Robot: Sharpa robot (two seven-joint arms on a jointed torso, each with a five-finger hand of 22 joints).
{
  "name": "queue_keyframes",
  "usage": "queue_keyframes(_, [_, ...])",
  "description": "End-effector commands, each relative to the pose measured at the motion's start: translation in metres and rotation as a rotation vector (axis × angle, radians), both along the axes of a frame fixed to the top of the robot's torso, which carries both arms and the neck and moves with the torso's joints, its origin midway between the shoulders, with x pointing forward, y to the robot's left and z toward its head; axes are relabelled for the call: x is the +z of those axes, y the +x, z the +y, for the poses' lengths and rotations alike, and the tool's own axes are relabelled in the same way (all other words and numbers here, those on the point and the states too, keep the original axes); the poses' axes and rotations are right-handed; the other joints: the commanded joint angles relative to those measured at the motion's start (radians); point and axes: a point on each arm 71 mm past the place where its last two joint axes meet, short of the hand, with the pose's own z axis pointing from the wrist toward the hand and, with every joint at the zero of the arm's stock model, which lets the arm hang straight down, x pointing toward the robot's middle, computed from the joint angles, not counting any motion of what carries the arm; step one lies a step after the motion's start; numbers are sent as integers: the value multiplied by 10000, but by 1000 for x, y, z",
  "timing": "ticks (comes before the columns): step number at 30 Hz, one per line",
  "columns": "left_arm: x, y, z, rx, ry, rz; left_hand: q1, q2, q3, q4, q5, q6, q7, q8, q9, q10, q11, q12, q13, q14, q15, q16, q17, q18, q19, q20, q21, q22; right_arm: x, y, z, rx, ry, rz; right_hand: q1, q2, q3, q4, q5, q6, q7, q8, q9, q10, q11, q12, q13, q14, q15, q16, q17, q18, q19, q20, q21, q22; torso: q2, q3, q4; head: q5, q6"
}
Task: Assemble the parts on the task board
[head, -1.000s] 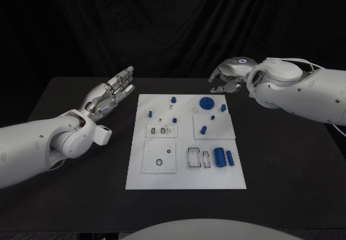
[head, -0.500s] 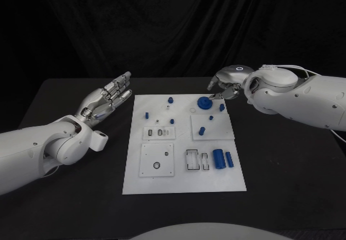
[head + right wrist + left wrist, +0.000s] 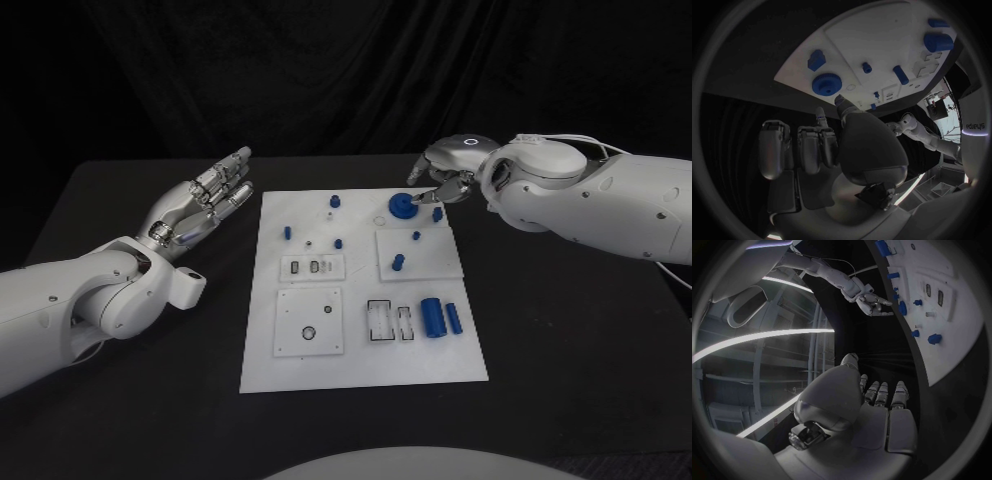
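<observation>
So the task board (image 3: 361, 360) sits flat in the middle of the black desk (image 3: 577, 340), long side running from 12 to 6 o'clock. Counting blue parts on it from the head view: one round gear-looking disc (image 3: 402, 207) at about 1 o'clock on the board, one fat and one thin cylinder lying side by side at roughly 4 o'clock, and a bunch of little pegs (image 3: 335, 201) scattered over the far half; I make out around seven, but a couple are tiny, so don't hold me to it. There are also three raised white sub-plates and a pair of dark-edged rectangular slots (image 3: 389, 320) just beside the cylinders.

Right hand (image 3: 444, 180) hovers at the board's 1 o'clock corner, fingers curled downward just beside the disc. Can't tell if a fingertip is actually touching it, and it doesn't seem to be holding anything.

Left hand (image 3: 202, 200) is well off the board at 10 o'clock, palm facing sideways toward the board, fingers straight and spread a bit, nothing in it.
</observation>
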Motion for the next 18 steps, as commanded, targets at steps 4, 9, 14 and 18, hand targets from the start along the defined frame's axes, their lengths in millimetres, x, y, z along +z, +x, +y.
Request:
queue_keyframes(4, [11, -3, -2, -331, -614, -1336, 25, -94, -8, 54, 62, 44, 11, 43, 10, -8, -67, -20, -1, -23, -71, -36, -14, 152, 11, -98, -35, -11, -5, 0, 1, -248, -43, 62, 167, -79, -18, -137, 68, -68, -29, -46, 39, 1090, -65, 53, 2631, 1064, -43, 22, 2630, -221, 304, -33, 136, 1933, 15, -6, 11, -29, -10])
queue_keyframes(9, [10, -1, -2, -356, -602, -1319, 36, -76, 7, 46, 70, 34, 18, 37, 7, -19, -61, -23, -4, -23, -67, -36, -14, 146, 13, -88, -33, -10, -8, 0, 5, -187, -304, -36, 235, -77, -48, -220, 76, -147, -50, -57, 75, 1090, -89, 53, 2631, 1064, -69, 22, 2630, -331, 590, -56, 471, 2190, 19, 5, 20, -53, -10])
queue_keyframes(14, [10, 0, -3, -381, -599, -1301, 49, -60, 25, 37, 71, 23, 24, 30, 4, -26, -51, -24, -6, -23, -57, -36, -14, 143, 17, -21, -29, -6, -10, 2, 9, -193, -438, -46, 230, -63, -70, -229, 82, -193, -82, -55, 90, 1090, -125, 53, 2631, 1064, -102, 22, 2630, -394, 748, -82, 660, 2329, 21, 4, 41, -34, 1])
queue_keyframes(18, [10, 1, -2, -394, -590, -1262, 53, -58, 29, 35, 73, 25, 25, 29, 4, -23, -48, -23, -5, -23, -54, -36, -14, 143, 19, -8, -28, -5, -11, 4, 11, -249, -517, -34, 272, -42, -64, -276, 214, -244, -75, -57, 102, 1090, -127, 53, 2631, 1064, -113, 22, 2630, -424, 821, -101, 747, 2394, 20, 3, 17, 0, 28])
